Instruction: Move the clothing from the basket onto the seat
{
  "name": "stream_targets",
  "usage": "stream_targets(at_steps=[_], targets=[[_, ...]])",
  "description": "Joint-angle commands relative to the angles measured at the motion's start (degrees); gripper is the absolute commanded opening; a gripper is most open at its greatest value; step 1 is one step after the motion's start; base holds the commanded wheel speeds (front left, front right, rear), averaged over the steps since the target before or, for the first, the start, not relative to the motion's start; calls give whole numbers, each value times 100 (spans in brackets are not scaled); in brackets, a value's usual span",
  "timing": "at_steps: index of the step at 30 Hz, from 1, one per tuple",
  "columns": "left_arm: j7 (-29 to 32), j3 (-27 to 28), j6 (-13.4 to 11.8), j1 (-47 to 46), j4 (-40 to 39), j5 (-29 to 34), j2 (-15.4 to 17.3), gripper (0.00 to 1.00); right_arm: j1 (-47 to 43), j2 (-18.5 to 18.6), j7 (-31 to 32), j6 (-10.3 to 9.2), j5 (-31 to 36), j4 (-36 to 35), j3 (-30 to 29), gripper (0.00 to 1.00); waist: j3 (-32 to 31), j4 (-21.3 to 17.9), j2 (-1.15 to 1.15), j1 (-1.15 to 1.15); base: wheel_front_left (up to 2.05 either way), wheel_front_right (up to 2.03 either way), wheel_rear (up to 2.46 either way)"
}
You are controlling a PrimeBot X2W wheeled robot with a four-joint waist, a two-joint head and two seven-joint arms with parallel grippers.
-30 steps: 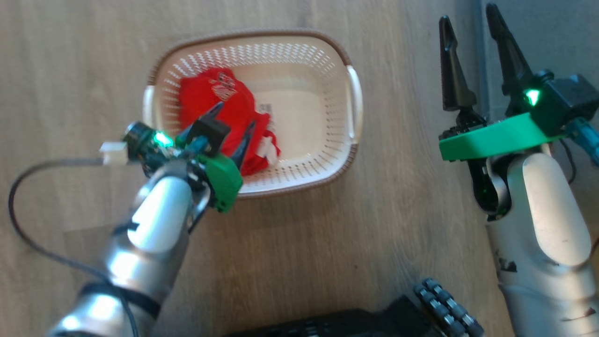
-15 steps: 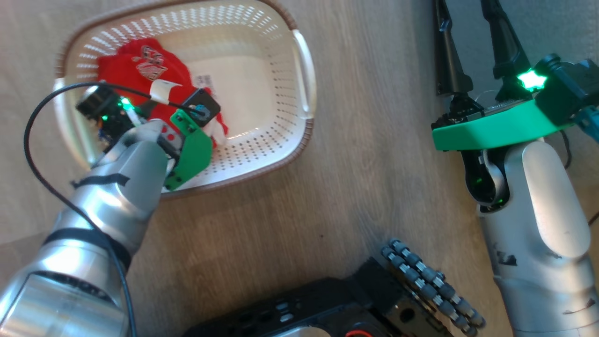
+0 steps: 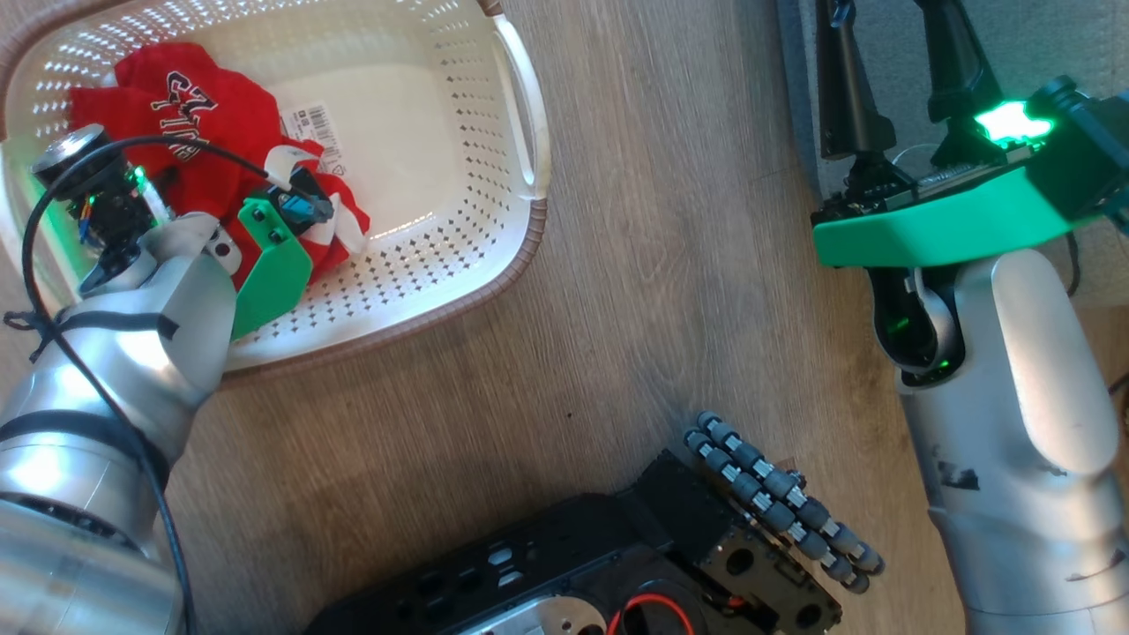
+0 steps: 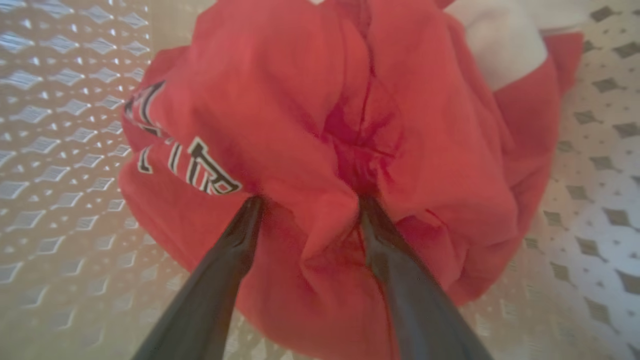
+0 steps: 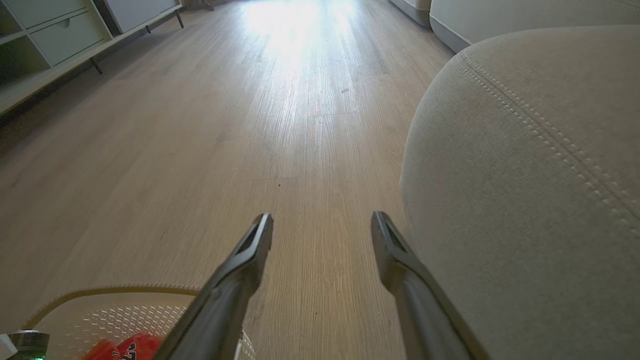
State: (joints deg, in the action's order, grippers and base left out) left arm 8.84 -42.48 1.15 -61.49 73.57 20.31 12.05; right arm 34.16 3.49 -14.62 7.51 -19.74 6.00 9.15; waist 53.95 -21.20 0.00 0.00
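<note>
Home living room: wood-plank floor (image 5: 200, 150), grey upholstered seat (image 5: 525, 175), low drawer cabinet (image 5: 55, 30), laundry basket (image 3: 423, 256).

Crumpled red clothing (image 3: 229, 110) lies in cream basket (image 3: 441, 256) near grey seat (image 5: 525, 175).

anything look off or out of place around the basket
Nothing stands out. The clothing lies bunched in the upright basket, as expected, with the left gripper open and its fingers pressed into it.
</note>
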Motion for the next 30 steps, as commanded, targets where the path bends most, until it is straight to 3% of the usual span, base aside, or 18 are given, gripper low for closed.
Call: stream_targets(at_steps=[1,2,12,22,30], targets=[[-11,78,-20,45,-37,-37,107,85,-110,-61,-38,-2,-40,-190,48,100,19,3,0,0,0,0,0],[-38,102,-23,72,-35,-89,76,0,-107,-61,-38,-2,-36,-191,33,100,17,19,0,0,0,0,0],[-557,288,-76,322,-24,-557,-350,0,-41,-61,-38,-2,245,-71,-80,100,-469,362,0,0,0,0,0],[-1556,510,6,743,-39,-1137,-781,0,-242,-61,-38,-2,696,181,-261,100,-1440,987,0,0,0,0,0],[-2056,599,66,1163,-181,-1646,-911,0,-614,-61,-38,-2,941,505,-425,100,-2386,1440,0,0,0,0,0]])
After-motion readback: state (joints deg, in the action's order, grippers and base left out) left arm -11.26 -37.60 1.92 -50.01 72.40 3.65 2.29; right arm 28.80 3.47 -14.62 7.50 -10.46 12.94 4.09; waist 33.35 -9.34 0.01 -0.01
